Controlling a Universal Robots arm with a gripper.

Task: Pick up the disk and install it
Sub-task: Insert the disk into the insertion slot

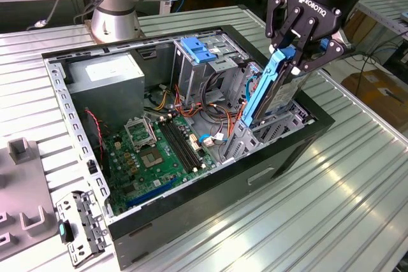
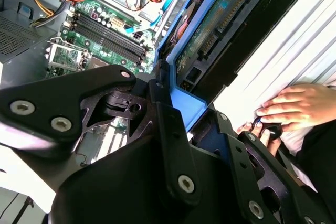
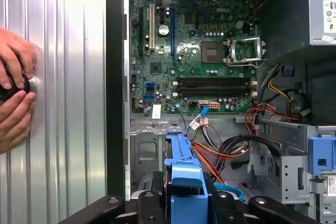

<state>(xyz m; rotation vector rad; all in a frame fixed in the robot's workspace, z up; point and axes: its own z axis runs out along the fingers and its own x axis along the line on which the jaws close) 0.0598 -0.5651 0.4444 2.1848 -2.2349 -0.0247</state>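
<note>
Exterior view, left to right.
Item: grey power-supply box (image 1: 105, 84), in a corner of the case (image 1: 210, 202).
Item: green motherboard (image 1: 156, 151), on the case floor.
Item: the disk (image 1: 280, 93), tilted, lower end in the drive bay (image 1: 284, 125).
Item: my pincer (image 1: 298, 55), clamped on the disk's upper end.

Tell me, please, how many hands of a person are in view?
2. In the first wrist view, one hand and the other hand lie on the ribbed table, flanking a small dark object beside the case. More may be hidden.
</note>
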